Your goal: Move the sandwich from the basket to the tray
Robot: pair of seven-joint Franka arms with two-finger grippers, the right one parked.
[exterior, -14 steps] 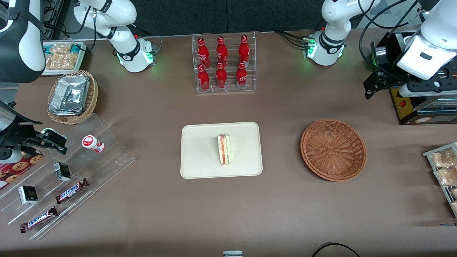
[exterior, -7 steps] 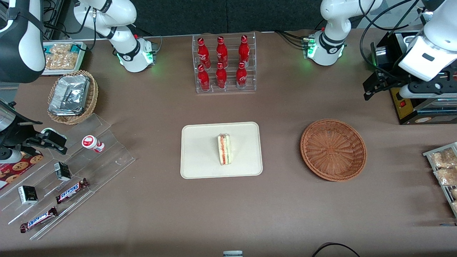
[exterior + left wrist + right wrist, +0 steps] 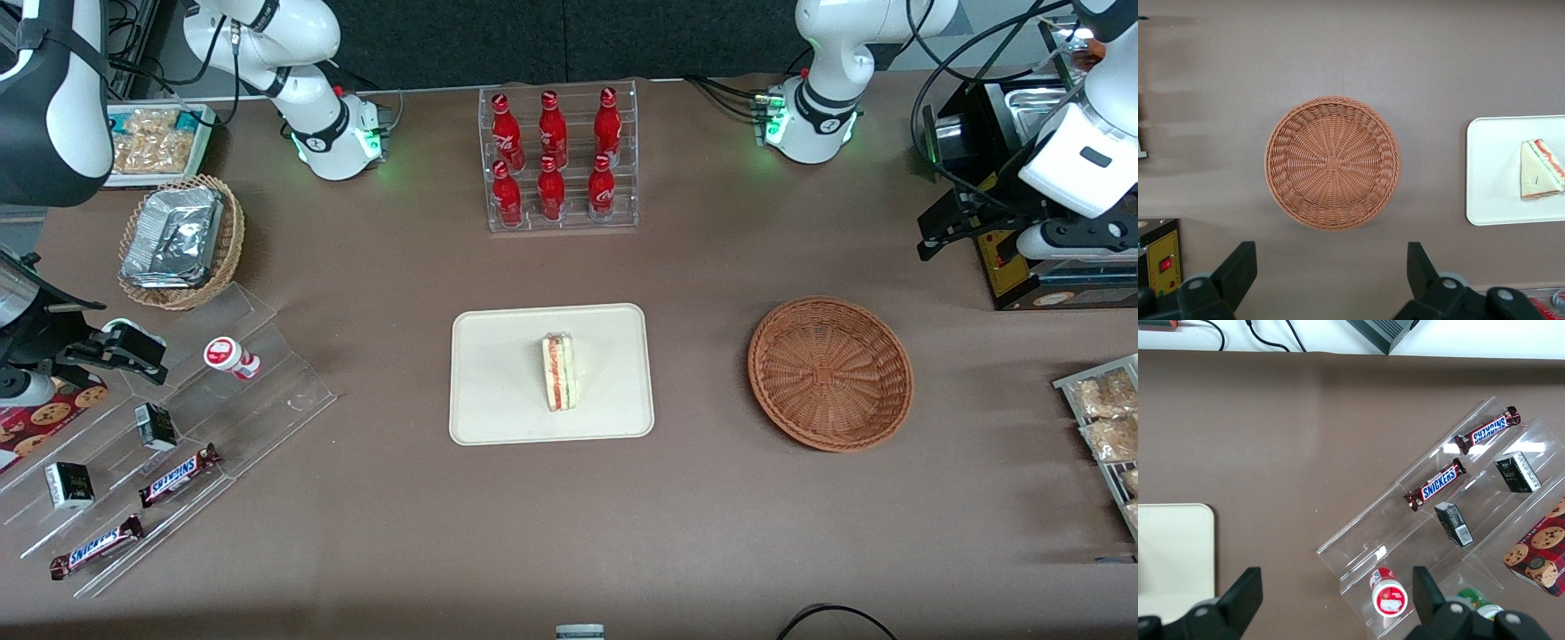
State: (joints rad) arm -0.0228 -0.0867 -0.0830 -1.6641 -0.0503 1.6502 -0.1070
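Front view: sandwich (image 3: 559,384) on tray (image 3: 498,400), task looks done.
One sandwich lies on the one tray; one basket (image 3: 830,373), well apart from tray toward working arm's end, holds nothing. Gripper (image 3: 1328,277) spread wide, holding nothing, hangs high above surface (image 3: 711,533) beside basket, farther from tray. Judged best: retreat high, clear of basket and tray, don't nudge sandwich. Six red bottles (image 3: 551,156) in rack.

A brown worktop (image 3: 400,533) fills nearly the whole scene, matte and evenly lit, with soft shadows. Above the bottle rack (image 3: 558,158), along the worktop's edge, runs a dark wall panel (image 3: 569,40). Green lights glow either side of the rack.
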